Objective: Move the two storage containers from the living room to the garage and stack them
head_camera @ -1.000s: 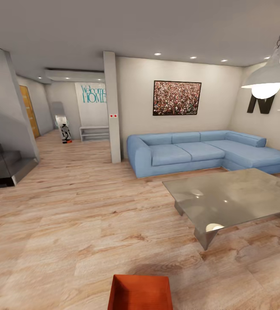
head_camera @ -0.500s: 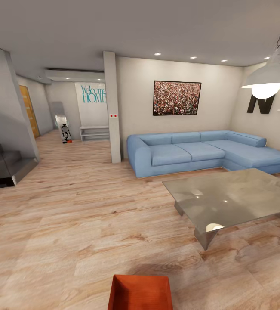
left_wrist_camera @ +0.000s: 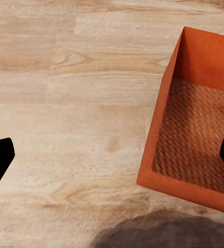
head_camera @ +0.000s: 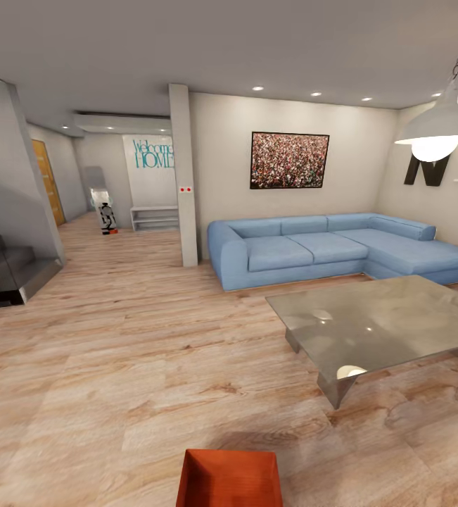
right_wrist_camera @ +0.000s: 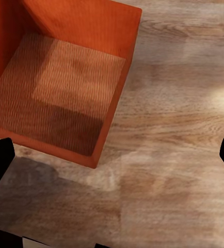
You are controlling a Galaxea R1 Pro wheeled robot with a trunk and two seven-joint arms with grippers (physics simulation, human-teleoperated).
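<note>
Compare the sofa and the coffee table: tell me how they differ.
The sofa is light blue and upholstered; the coffee table is grey with a shiny glass top that mirrors the lamps. The sofa stands against the back wall under the framed picture; the table stands out in the room, nearer the camera. The sofa is L-shaped; the table is a flat slab on angled legs. Both sit low on the wood floor.

Matt orange plastic storage container [head_camera: 229, 479] with woven-textured base, grained wood-plank floor [head_camera: 130, 352], glossy glass coffee table [head_camera: 383, 320], cloth sofa [head_camera: 327, 246]

Orange-red storage container [head_camera: 229, 479] cut off by the head view's lower edge; hallway figure [head_camera: 106, 217] too small to tell.
</note>
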